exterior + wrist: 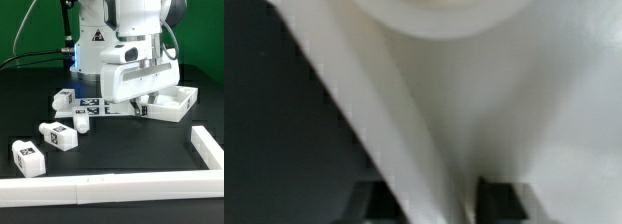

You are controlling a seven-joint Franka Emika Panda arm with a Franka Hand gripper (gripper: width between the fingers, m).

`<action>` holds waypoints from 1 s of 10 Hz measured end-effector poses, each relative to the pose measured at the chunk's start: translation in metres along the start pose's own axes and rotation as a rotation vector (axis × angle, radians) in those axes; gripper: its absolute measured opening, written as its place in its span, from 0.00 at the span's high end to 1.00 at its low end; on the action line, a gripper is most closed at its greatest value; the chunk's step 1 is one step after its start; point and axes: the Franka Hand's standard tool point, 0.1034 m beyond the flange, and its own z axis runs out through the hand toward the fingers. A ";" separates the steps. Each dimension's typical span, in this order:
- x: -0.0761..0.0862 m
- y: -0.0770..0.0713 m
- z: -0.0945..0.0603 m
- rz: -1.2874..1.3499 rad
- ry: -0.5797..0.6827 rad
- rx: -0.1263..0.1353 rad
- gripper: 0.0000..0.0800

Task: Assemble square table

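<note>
Black bench (130, 145), stubby legs (57, 135) lying loose near the marker board (100, 105).
My gripper (146, 104) sits at the tabletop (186, 97) rim; I can't tell whether its jaws have closed on it.

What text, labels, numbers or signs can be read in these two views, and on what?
No words or numbers can be read in either view.
Black triangular sign on the white robot arm's base: symbol too small to read.
Black-and-white square tags on the stubby white legs and on the flat white marker board: patterns only, no characters.
Wrist view: blurred, no text.
</note>
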 end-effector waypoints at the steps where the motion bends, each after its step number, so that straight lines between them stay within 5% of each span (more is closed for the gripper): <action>1: 0.003 0.025 -0.016 0.062 -0.023 0.001 0.93; 2: 0.004 0.040 -0.025 0.123 -0.032 0.002 0.93; 5: -0.007 0.048 -0.067 0.266 -0.109 0.043 0.93; 6: -0.002 0.053 -0.081 0.267 -0.089 0.033 0.93; 9: -0.005 0.052 -0.073 0.277 -0.099 0.037 0.93; 10: 0.000 0.063 -0.060 0.356 -0.147 0.061 0.93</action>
